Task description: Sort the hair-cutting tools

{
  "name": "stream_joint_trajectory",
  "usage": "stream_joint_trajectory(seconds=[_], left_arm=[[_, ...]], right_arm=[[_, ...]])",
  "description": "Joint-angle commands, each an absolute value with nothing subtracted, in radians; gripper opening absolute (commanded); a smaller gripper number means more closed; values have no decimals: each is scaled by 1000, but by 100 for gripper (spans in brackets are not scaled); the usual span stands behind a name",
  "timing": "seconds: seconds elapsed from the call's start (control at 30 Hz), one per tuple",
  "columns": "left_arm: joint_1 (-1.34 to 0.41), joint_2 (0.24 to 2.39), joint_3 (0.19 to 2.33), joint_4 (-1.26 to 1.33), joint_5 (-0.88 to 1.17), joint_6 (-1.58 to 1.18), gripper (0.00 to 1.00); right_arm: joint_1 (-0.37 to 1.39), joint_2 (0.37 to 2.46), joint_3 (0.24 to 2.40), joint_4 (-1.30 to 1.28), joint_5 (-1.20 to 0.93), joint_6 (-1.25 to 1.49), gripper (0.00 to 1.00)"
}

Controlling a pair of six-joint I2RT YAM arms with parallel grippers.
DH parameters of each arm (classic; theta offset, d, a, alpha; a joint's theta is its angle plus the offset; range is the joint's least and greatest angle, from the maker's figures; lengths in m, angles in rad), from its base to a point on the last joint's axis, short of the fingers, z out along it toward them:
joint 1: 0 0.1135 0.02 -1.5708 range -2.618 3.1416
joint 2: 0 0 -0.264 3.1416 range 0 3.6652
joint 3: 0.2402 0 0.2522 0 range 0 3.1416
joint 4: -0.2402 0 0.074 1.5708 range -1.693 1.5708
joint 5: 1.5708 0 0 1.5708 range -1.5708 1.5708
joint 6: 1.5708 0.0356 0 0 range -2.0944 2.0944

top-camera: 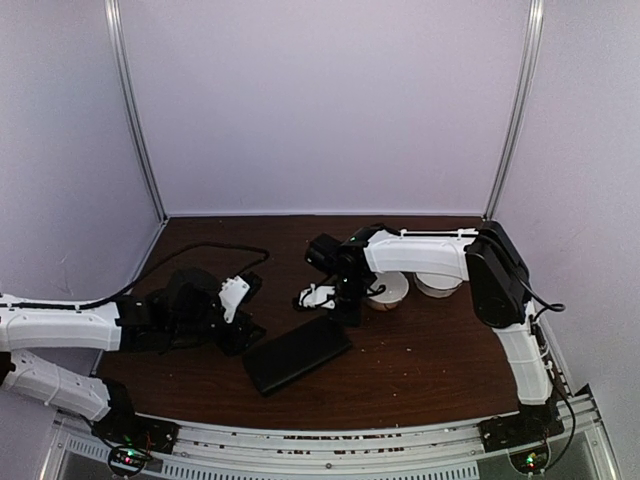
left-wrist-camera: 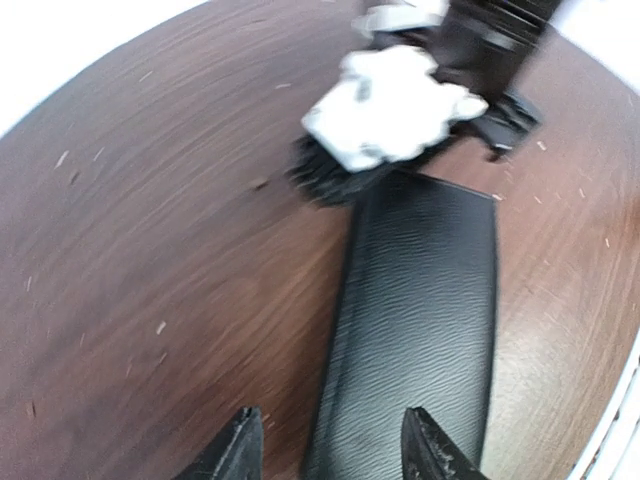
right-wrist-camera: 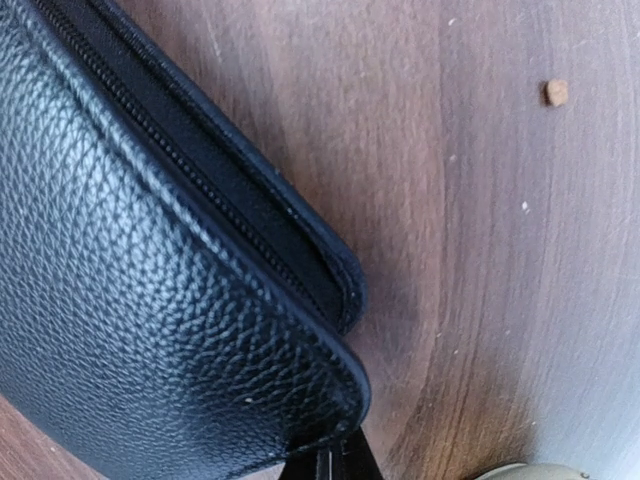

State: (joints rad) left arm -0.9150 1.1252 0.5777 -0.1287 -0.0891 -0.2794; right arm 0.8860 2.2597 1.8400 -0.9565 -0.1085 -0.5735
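No scissors or thin dark stick tools show in any view. A flat black rectangular case (top-camera: 296, 354) lies on the brown table. My left gripper (top-camera: 243, 335) is open and empty at the case's near left end; in the left wrist view its fingertips (left-wrist-camera: 240, 452) straddle the long left edge of the case (left-wrist-camera: 420, 300). My right gripper (top-camera: 347, 312) points down at the case's far right corner. In the right wrist view it (right-wrist-camera: 330, 467) is shut at the corner of the case (right-wrist-camera: 130, 300), where the zipped edge gapes slightly.
Two white bowls (top-camera: 392, 290) (top-camera: 438, 285) stand just right of my right gripper, under the right arm. A black cable (top-camera: 200, 250) loops over the table's back left. Small crumbs (right-wrist-camera: 556, 92) dot the wood. Purple walls close in the table.
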Motion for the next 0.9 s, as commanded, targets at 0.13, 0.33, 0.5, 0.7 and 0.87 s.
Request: stream_joint_trajectory(seconds=[0.13,0.33,0.5,0.7,0.87], left_arm=[[-1172,1447,797,-69,-265,-109,48],[-1226,1683,988,-133,-329,-1,49],[-1233,1806,1093,-160,-393,67,49],[-1232,1909,1155,-209,-372,92,49],[-1193,1975,1186,-267,-379,19,47]], right_arm=[[891,2237,1776,-988,-113,-566,0],[891,2226,1762,-988,-145,-556,0],[892,2225,1759,-998,-164,-552,0],[892,2218,1748,-1002,-169,-561,0],[892,2201,1718,-1009,-197,-578,0]])
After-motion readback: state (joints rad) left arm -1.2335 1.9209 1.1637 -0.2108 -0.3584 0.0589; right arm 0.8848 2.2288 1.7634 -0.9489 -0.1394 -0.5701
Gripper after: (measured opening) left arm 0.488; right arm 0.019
